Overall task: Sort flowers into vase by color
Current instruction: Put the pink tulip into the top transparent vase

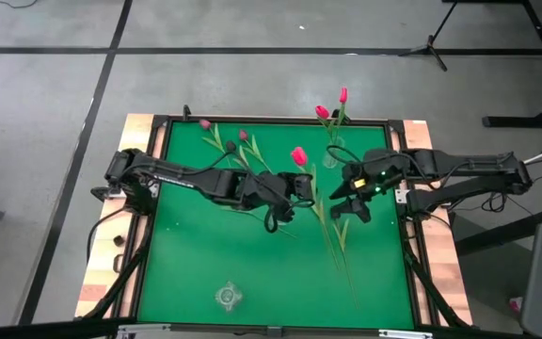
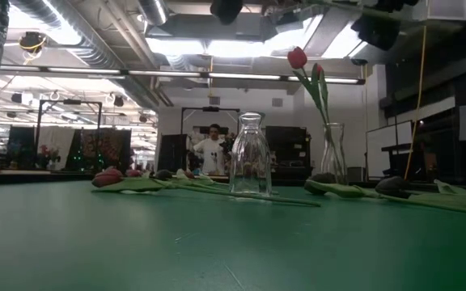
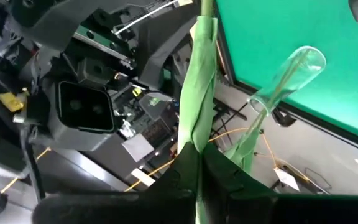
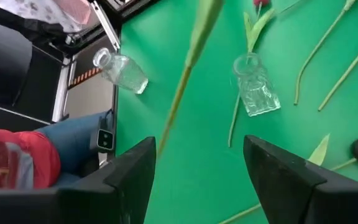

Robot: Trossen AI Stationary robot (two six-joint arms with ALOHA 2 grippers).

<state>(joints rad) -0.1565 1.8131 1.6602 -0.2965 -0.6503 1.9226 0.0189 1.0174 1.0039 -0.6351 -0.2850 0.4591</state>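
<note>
Green mat (image 1: 205,254) carries everything; we've got a handover going mid-table. Left gripper (image 1: 301,185) is clenched on a pink-red tulip (image 1: 298,155): the left wrist view shows the stem and a wrapped leaf (image 3: 199,93) pinched between its fingers (image 3: 229,177). Right gripper (image 1: 346,202) hangs just beside that stem, released, fingers (image 4: 129,171) spread wide, with the stem crossing its own view between them.

To do this well, we'd say: bring the right fingers square across the stem, close below the leaf, and confirm the pinch before the left lets go. Leaf is soft and will slip.

Held tulip's long axis runs roughly along the mat's depth, head toward the far edge, stem tail (image 1: 342,254) trailing toward the near edge; we can't judge its tilt.

Far-edge vase (image 2: 332,151) already holds upright red tulips (image 1: 332,108). Empty bottle (image 2: 250,155) stands near the mat's near edge, left of centre. Loose tulips (image 1: 226,141) lie flat far left, heads toward the far edge.
</note>
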